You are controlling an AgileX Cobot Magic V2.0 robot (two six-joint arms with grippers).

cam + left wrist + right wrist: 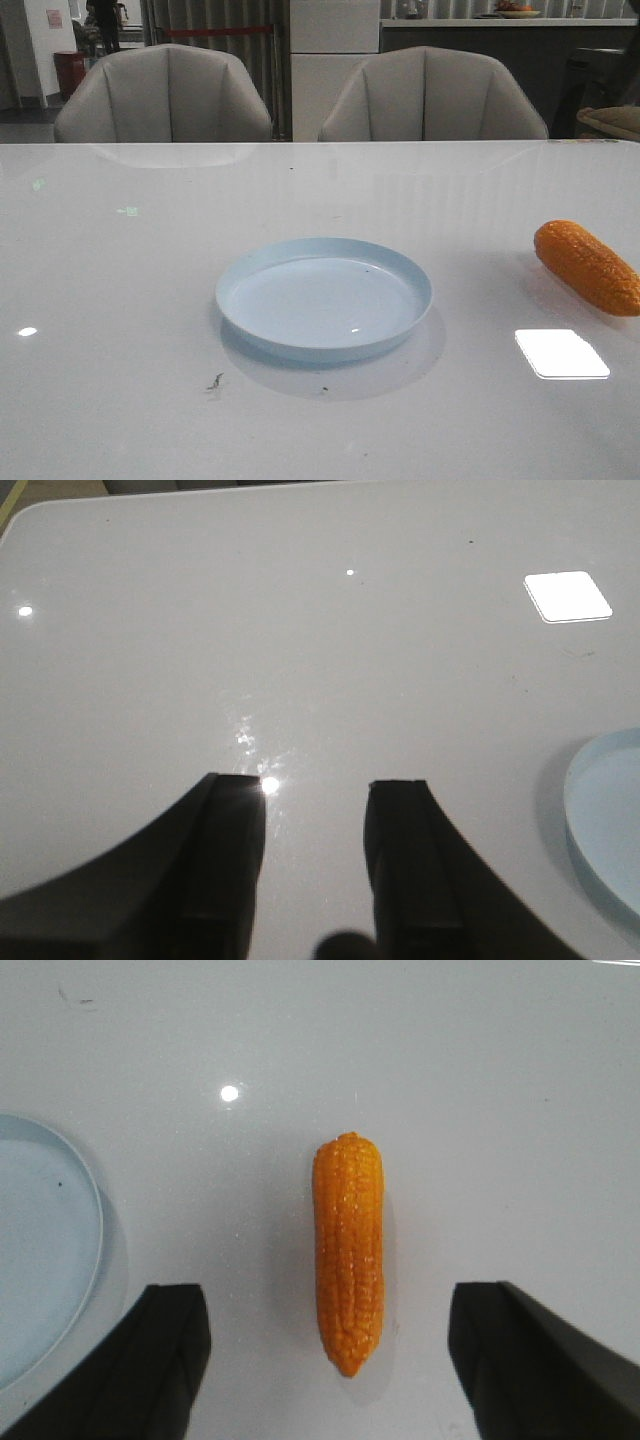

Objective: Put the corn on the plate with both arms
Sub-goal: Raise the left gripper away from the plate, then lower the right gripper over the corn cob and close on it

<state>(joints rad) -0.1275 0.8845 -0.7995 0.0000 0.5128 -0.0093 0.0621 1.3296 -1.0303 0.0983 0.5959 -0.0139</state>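
Corn (349, 1255): lying on the table (120, 300), right of the empty plate (323, 297), well apart. Right gripper (325, 1360): spread wide, still well above the cob; we are lowering squarely, closing across its middle. Left gripper (315, 850): parted, holding nothing.

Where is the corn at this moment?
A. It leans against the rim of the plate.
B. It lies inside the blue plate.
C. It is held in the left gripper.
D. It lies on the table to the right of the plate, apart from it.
D. In the front view the corn lies flat on the white table, to the right of the plate with bare table between them, and the open right gripper does not touch it.
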